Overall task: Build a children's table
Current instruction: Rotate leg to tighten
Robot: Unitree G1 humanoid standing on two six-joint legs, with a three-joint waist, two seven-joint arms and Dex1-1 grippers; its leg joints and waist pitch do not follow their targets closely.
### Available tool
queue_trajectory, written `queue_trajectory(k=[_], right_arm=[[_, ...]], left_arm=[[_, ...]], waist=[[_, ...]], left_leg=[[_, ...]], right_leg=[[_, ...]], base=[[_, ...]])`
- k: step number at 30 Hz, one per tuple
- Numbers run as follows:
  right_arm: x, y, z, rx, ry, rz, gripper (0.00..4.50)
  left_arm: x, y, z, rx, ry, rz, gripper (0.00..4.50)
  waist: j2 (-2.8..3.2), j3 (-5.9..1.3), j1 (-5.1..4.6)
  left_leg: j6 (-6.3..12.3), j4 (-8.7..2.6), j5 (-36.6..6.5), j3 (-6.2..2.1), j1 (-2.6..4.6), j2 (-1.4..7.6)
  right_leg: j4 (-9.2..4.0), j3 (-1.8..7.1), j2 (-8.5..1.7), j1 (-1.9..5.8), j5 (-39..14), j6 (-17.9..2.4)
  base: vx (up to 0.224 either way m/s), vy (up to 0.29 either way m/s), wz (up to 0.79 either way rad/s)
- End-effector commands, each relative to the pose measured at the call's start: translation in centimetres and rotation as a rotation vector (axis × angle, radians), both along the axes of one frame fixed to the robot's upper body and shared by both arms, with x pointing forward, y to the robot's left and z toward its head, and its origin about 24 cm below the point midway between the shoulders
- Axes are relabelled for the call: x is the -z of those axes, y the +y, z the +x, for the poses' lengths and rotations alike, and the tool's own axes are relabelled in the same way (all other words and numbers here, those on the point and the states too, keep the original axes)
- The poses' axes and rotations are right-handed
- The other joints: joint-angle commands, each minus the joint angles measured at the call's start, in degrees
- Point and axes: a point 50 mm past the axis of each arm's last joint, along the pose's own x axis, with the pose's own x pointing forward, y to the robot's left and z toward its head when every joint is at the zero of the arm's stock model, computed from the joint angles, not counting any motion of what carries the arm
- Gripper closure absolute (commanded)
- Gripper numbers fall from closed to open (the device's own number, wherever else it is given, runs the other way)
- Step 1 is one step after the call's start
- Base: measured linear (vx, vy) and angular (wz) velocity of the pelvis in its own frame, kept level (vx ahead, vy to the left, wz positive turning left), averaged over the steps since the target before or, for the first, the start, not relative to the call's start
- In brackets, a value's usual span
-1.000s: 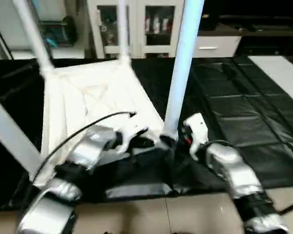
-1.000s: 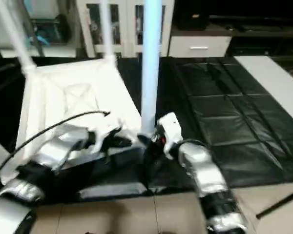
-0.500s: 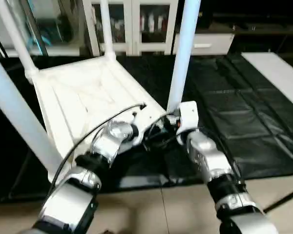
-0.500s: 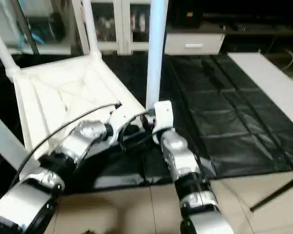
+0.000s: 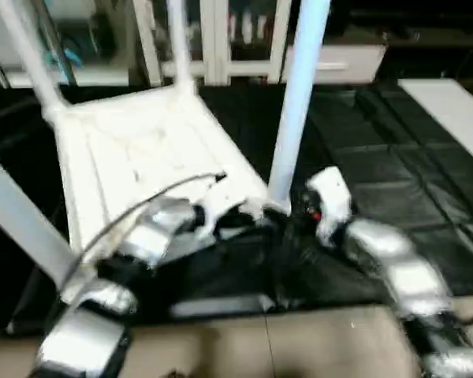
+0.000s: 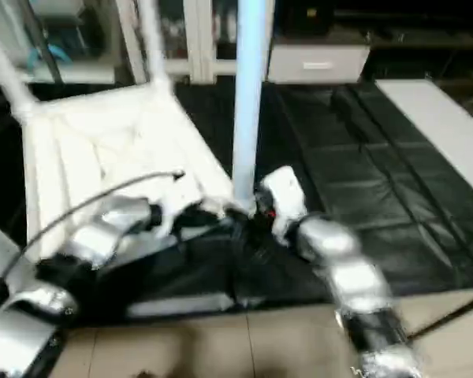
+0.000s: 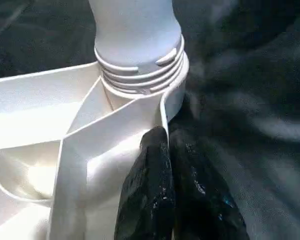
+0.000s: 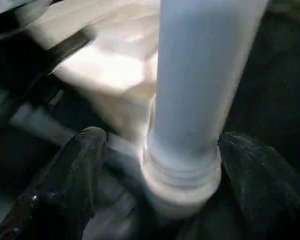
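The children's table lies upside down on the black cover, its ribbed white underside [image 5: 134, 157] facing up and its legs standing upright. The nearest right leg [image 5: 296, 102] sits in its corner socket [image 7: 140, 80], threads showing above the collar. My left gripper [image 7: 162, 135] is shut on the thin rim wall of the top just beside that socket. My right gripper [image 8: 162, 137] stands open around the base of this leg [image 8: 200, 85], one finger [image 8: 65, 185] on each side of it and a gap showing on one side.
Other legs rise at the far left [image 5: 31, 55], far middle [image 5: 179, 47] and near left [image 5: 20, 216]. The black-covered work table [image 5: 394, 165] stretches to the right, with a white board [image 5: 449, 110] at its far right. White cabinets [image 5: 213, 39] stand behind; tiled floor [image 5: 299, 346] lies below.
My right gripper's fingers have spread wider around the leg's base. The left gripper keeps its hold on the rim. The head views have shifted only slightly.
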Motion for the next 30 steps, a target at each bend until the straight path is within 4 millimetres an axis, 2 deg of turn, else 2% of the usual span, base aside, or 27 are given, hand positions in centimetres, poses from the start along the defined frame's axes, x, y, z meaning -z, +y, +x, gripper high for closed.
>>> queue_trajectory(k=[1,2,3,4,5,6,8,10,11,13,23,25,26,28,30], right_arm=[[-0.8,-0.2,-0.9,-0.081,0.001,0.012,0.66],[-0.8,-0.5,-1.0,-0.084,0.003,0.008,0.66],[-0.8,-0.6,-1.1,-0.084,0.003,0.006,0.66],[-1.0,-1.1,-1.4,-0.087,0.009,0.0,0.66],[-1.1,-1.4,-1.5,-0.086,0.014,-0.003,0.66],[-1.1,-1.6,-1.6,-0.084,0.016,-0.009,0.64],[-1.2,-1.9,-1.8,-0.082,0.021,-0.017,0.64],[-1.4,-2.0,-1.9,-0.088,0.025,-0.022,0.64],[-1.5,-2.0,-1.9,-0.089,0.025,-0.023,0.64],[-1.6,-2.1,-1.9,-0.083,0.024,-0.015,0.64],[-1.9,-2.2,-1.5,-0.094,0.016,-0.024,0.64],[-1.9,-2.2,-1.5,-0.094,0.016,-0.025,0.64],[-1.9,-2.3,-1.4,-0.094,0.016,-0.025,0.64],[-1.9,-2.3,-1.3,-0.096,0.014,-0.028,0.64],[-1.9,-2.4,-1.2,-0.098,0.01,-0.035,0.64]], left_arm=[[1.8,0.3,-1.5,0.086,0.1,0.057,4.5],[1.7,0.5,-1.5,0.093,0.099,0.05,4.5],[1.7,0.5,-1.5,0.085,0.107,0.047,4.5],[1.7,0.7,-1.4,0.064,0.136,0.043,4.5],[1.8,0.8,-1.4,0.049,0.154,0.047,4.5],[1.9,0.8,-1.4,0.034,0.165,0.05,4.07],[2.1,0.8,-1.3,0.012,0.171,0.059,3.97],[2.3,0.8,-1.5,0.023,0.178,0.078,3.86],[2.3,0.8,-1.5,0.026,0.178,0.08,3.61],[2.3,0.8,-1.6,0.041,0.183,0.081,3.54],[1.7,2.8,-1.3,0.054,0.214,0.052,3.54],[1.7,2.8,-1.4,0.052,0.228,0.033,3.54],[1.7,2.9,-1.5,0.051,0.236,0.021,3.54],[1.8,3.1,-1.6,0.052,0.248,0.023,3.89],[2.1,3.3,-1.7,0.047,0.256,0.033,3.89]], waist=[[0.04,-3.19,0.09],[-0.07,-3.05,0.13],[-0.07,-3.05,0.13],[0.24,-2.87,0.05],[0.25,-2.85,0.18],[0.24,-2.74,0.24],[0.14,-2.77,0.05],[0.13,-2.86,0.06],[0.07,-2.84,0.01],[0.31,-2.9,0.06],[0.24,-3.08,-0.3],[0.72,-3.13,-0.6],[0.61,-3.14,-0.7],[0.56,-3.14,-0.73],[0.59,-3.15,-0.75]], left_leg=[[5.87,-4.04,-9.36,-0.24,0.51,2.74],[5.06,-4.2,-10.97,-0.2,0.62,2.79],[5.06,-4.2,-10.97,-0.2,0.62,2.79],[2.97,-4.53,-14.17,-0.19,0.85,2.92],[2.41,-4.6,-15.0,-0.2,0.99,2.97],[1.66,-4.71,-16.12,-0.19,1.07,2.97],[0.75,-4.83,-16.56,-0.25,0.88,2.87],[0.93,-4.71,-15.6,-0.23,0.88,2.82],[1.1,-4.67,-15.34,-0.2,0.82,2.77],[1.71,-4.56,-14.27,-0.18,0.69,2.7],[2.27,-4.42,-12.96,-0.16,0.53,2.59],[2.38,-4.37,-12.72,-0.15,0.61,2.58],[2.45,-4.33,-12.67,-0.08,0.63,2.58],[2.66,-4.32,-12.8,-0.08,0.63,2.61],[2.69,-4.27,-12.89,-0.04,0.65,2.57]], right_leg=[[-3.15,2.25,-2.35,2.39,-0.39,-15.6],[-3.33,2.27,-2.34,2.24,-3.28,-15.38],[-3.33,2.27,-2.34,2.24,-3.28,-15.38],[-3.68,2.3,-2.17,2.0,-7.24,-14.86],[-3.75,2.33,-2.2,1.97,-8.19,-14.67],[-3.87,2.42,-2.16,1.89,-9.42,-14.33],[-3.93,2.46,-2.14,1.94,-10.48,-13.33],[-3.97,2.54,-2.19,1.96,-9.56,-13.15],[-3.94,2.55,-2.17,1.95,-9.24,-13.2],[-3.9,2.55,-2.25,2.02,-8.53,-13.24],[-3.75,2.42,-2.19,2.11,-8.08,-13.57],[-3.63,2.39,-2.14,2.11,-6.78,-14.27],[-3.63,2.38,-2.09,2.09,-6.39,-14.49],[-3.57,2.36,-2.1,2.16,-6.09,-15.04],[-3.61,2.35,-2.11,2.14,-6.36,-15.11]], base=[[0.0,0.0,0.0],[0.0,0.0,0.0],[0.0,0.0,0.0],[0.0,0.0,0.0],[0.0,0.0,0.0],[0.0,0.0,0.0],[0.0,0.0,0.0],[0.0,0.0,0.0],[0.0,0.0,0.0],[0.0,0.0,0.0],[0.0,0.0,0.0],[0.0,0.0,0.0],[0.0,0.0,0.0],[0.0,0.0,0.0],[0.0,0.0,0.0]])
